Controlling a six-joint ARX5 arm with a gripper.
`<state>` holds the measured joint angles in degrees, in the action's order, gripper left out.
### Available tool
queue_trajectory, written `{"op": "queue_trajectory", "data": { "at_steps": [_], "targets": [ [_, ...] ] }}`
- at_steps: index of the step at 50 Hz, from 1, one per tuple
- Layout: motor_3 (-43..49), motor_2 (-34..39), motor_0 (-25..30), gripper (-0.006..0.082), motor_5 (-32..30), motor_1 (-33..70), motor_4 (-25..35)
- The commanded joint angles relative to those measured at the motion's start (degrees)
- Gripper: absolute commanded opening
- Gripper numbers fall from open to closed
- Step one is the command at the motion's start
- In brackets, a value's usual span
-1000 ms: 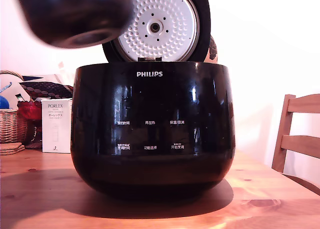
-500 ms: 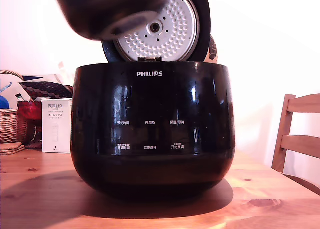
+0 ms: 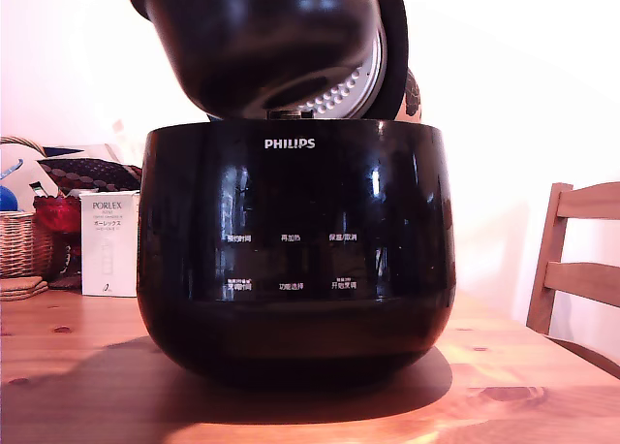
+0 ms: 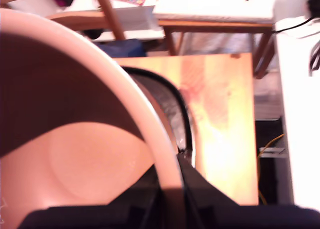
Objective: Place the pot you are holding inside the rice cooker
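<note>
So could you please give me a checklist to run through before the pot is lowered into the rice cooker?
1. Lid open: ok, it stands upright behind the body.
2. Pot above the rice cooker opening: ok, it hangs over the rim.
3. Pot level: not ok, it is tilted in the exterior view.
4. Pot centred: not ok, it sits toward the exterior view's left.
5. Grip on the rim: ok, the gripper is clamped on it.
6. Cooker cavity empty: cannot tell.

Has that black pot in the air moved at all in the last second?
Yes. The pot has shifted toward the exterior view's right, from beside the open lid to hanging in front of it, over the rice cooker.
</note>
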<state>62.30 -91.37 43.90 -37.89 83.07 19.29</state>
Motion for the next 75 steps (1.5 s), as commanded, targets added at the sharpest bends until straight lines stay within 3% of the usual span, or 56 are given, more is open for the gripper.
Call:
{"op": "queue_trajectory", "data": {
  "at_steps": [1, 46, 62, 75],
  "targets": [
    [-2.38, -1.14, 0.55, -0.0024, -0.46, 0.63, 0.28],
    [-2.23, -1.14, 0.85, -0.0024, -0.74, 7.32, 0.13],
    [0.26, -1.11, 0.85, -0.0024, -3.19, 7.50, -6.12],
    [3.32, -1.14, 0.85, -0.0024, -6.16, 7.82, -7.37]
  ]
}}
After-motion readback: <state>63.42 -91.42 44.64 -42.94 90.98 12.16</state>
